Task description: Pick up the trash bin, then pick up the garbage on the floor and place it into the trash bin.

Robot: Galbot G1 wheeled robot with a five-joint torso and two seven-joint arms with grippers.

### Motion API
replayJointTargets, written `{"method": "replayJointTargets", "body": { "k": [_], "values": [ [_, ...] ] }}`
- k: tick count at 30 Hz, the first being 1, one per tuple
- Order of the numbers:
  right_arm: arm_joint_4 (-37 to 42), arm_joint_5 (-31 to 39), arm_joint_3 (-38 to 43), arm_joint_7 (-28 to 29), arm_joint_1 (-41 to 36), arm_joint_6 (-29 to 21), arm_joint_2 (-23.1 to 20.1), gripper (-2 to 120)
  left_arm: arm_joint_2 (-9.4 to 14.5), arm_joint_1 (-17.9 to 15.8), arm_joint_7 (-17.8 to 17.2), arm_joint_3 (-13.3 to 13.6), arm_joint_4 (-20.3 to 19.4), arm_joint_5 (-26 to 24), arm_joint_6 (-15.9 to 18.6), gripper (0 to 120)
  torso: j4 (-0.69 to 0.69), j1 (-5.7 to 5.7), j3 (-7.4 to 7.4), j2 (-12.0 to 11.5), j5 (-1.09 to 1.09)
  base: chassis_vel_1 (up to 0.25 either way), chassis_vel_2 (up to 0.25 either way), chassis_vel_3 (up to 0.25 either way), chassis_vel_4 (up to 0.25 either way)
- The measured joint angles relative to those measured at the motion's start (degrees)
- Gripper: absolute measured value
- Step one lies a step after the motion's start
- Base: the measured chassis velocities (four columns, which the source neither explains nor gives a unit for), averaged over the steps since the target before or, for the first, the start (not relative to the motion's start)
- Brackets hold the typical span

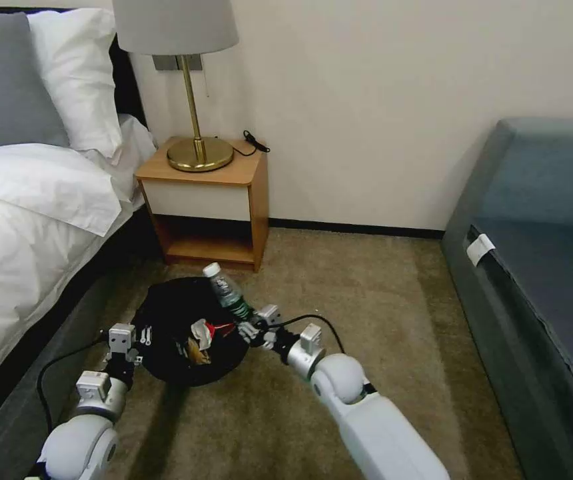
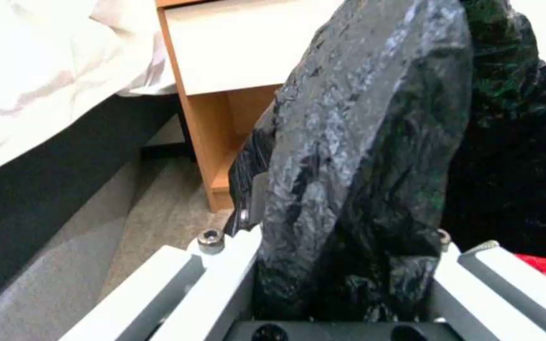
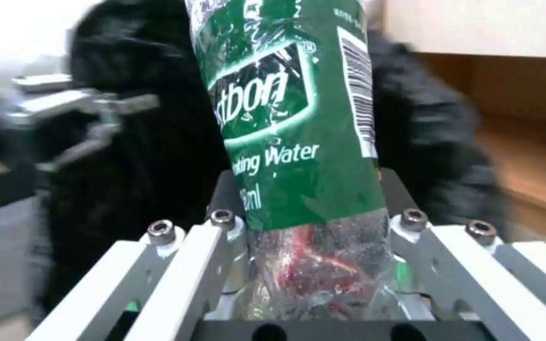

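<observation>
Over the bedroom carpet, the right gripper (image 1: 252, 325) clamps a green-labelled water bottle (image 1: 228, 292) at the black-bagged trash bin (image 1: 166, 313), whose rim the left gripper (image 1: 141, 335) pinches tight beside the bed.

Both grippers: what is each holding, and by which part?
Left gripper clamps the bin by its bag-draped rim; right gripper holds the bottle by its lower body.

White-sheeted bed (image 1: 26, 220) beside wooden nightstand (image 1: 206, 200); brass lamp (image 1: 190, 100) and black cable (image 1: 254, 141) on top. Blue-grey sofa (image 1: 540, 267) opposite, beige carpet (image 1: 380, 320) between.
</observation>
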Motion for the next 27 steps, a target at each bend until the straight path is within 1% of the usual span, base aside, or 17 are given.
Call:
{"method": "replayJointTargets", "body": {
  "k": [7, 11, 13, 16, 17, 19, 20, 21, 23, 24, 26, 27],
  "values": [
    [-0.5, -1.8, -1.9, -0.5, -0.8, -0.2, 0.2, 26, -0.4, 0.1, 0.0, 0.2, -0.3, 0.0, -0.1, 4, 0.0, 0.0, 0.0, 0.0, 0.0, 0.0, 0.0, 0.0, 0.0],
    [-3.5, -3.9, -2.3, 1.4, -0.5, 0.1, 0.3, 26, -0.6, 0.4, 0.0, 0.4, -0.8, 0.0, -0.1, 4, 0.0, 0.0, 0.0, 0.0, 0.0, 0.0, 0.0, 0.0, 0.0],
    [-4.1, -4.2, -2.2, 1.8, -0.3, 0.2, 0.3, 29, -0.6, 0.4, 0.0, 0.4, -0.8, 0.0, -0.1, 4, 0.0, 0.0, 0.0, 0.0, 0.01, 0.0, 0.0, 0.0, 0.0],
    [-5.0, -4.3, -2.1, 2.7, 0.3, 0.3, 0.0, 42, -0.8, 0.2, 0.0, 0.4, -0.8, -0.1, -0.1, 4, 0.0, 0.0, 0.0, 0.0, 0.01, 0.0, 0.0, 0.0, 0.0],
    [-5.0, -4.3, -2.1, 2.7, 0.3, 0.3, 0.0, 42, -0.8, 0.2, 0.0, 0.4, -0.8, -0.1, -0.1, 4, 0.0, 0.0, 0.0, 0.0, 0.01, 0.0, 0.0, 0.0, 0.0],
    [-5.3, -4.3, -2.2, 2.9, 0.7, 0.3, -0.2, 53, -0.8, 0.0, 0.0, 0.4, -0.5, -0.3, -0.1, 4, 0.0, 0.0, 0.0, 0.0, 0.01, 0.0, 0.0, 0.0, 0.0],
    [-5.3, -4.3, -2.2, 3.0, 0.7, 0.4, -0.2, 56, -0.9, 0.0, 0.0, 0.5, -0.4, -0.3, -0.1, 4, 0.0, 0.0, 0.0, 0.0, 0.01, 0.0, 0.0, 0.0, 0.0],
    [-5.3, -4.3, -2.2, 3.0, 0.7, 0.4, -0.2, 56, -0.9, 0.0, 0.0, 0.5, -0.4, -0.3, -0.1, 4, 0.0, 0.0, 0.0, 0.0, 0.01, 0.0, 0.0, 0.0, 0.0],
    [-5.7, -4.3, -2.3, 3.1, 1.0, 0.8, -0.3, 69, -1.0, -0.3, -0.1, 0.6, 0.0, -0.8, 0.0, 4, 0.0, 0.0, 0.0, 0.0, 0.01, 0.0, 0.0, 0.0, 0.0],
    [-5.7, -4.3, -2.3, 3.1, 1.0, 0.8, -0.3, 69, -1.0, -0.3, -0.1, 0.6, 0.0, -0.8, 0.0, 4, 0.0, 0.0, 0.0, 0.0, 0.01, 0.0, 0.0, 0.0, 0.0],
    [-5.8, -4.3, -2.4, 3.1, 1.1, 1.1, -0.4, 79, -1.2, -0.4, -0.2, 0.6, 0.3, -1.3, 0.1, 4, 0.0, 0.0, 0.0, 0.0, 0.01, 0.0, 0.0, 0.0, 0.0],
    [-5.8, -4.3, -2.4, 3.1, 1.1, 1.1, -0.4, 79, -1.2, -0.4, -0.2, 0.6, 0.3, -1.3, 0.1, 4, 0.0, 0.0, 0.0, 0.0, 0.01, 0.0, 0.0, 0.0, 0.0]
  ]
}}
